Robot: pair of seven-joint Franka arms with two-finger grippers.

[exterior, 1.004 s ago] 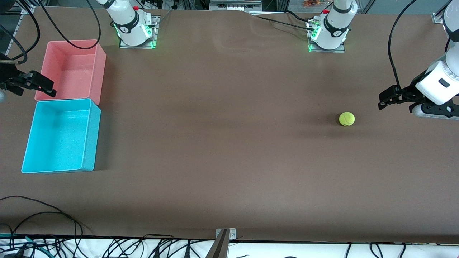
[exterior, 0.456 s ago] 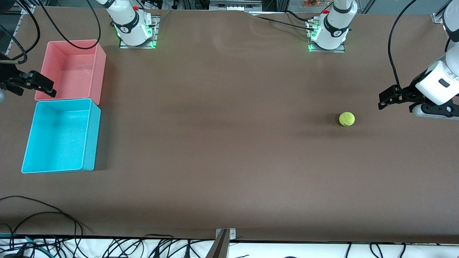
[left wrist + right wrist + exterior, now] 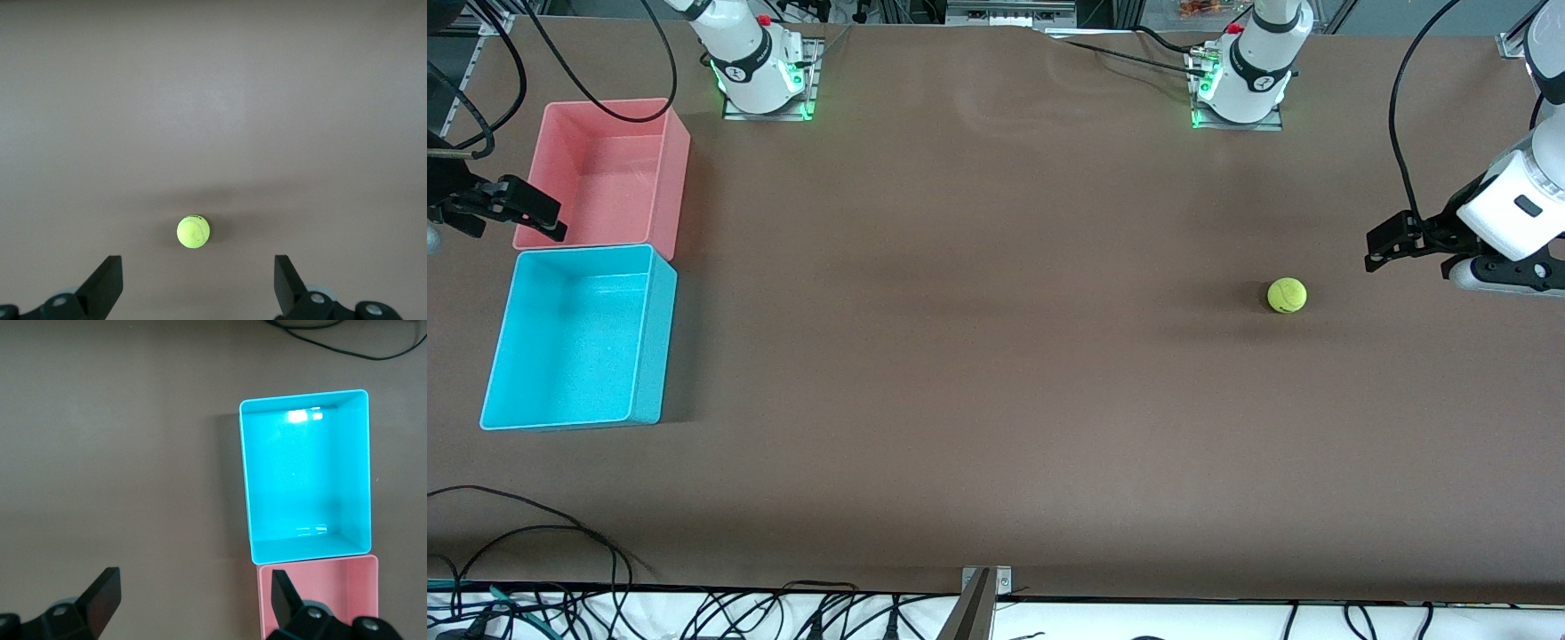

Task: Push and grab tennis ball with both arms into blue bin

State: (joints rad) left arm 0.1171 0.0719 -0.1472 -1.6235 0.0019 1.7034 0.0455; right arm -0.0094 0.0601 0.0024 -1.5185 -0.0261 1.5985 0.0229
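I see the tennis ball (image 3: pixel 1287 295) resting on the bare brown table (image 3: pixel 978 356) toward the left arm's end, well apart from the blue bin (image 3: pixel 578 336) at the right arm's end. A small dark mark shows on the ball, but I cannot read it. My left gripper (image 3: pixel 1385 242) hangs high above the table near the ball — fingers spread wide, holding nothing. The right gripper (image 3: pixel 534 213) sits over the edge of the pink bin (image 3: pixel 609 173), which touches the blue one — its fingers are also apart and empty.
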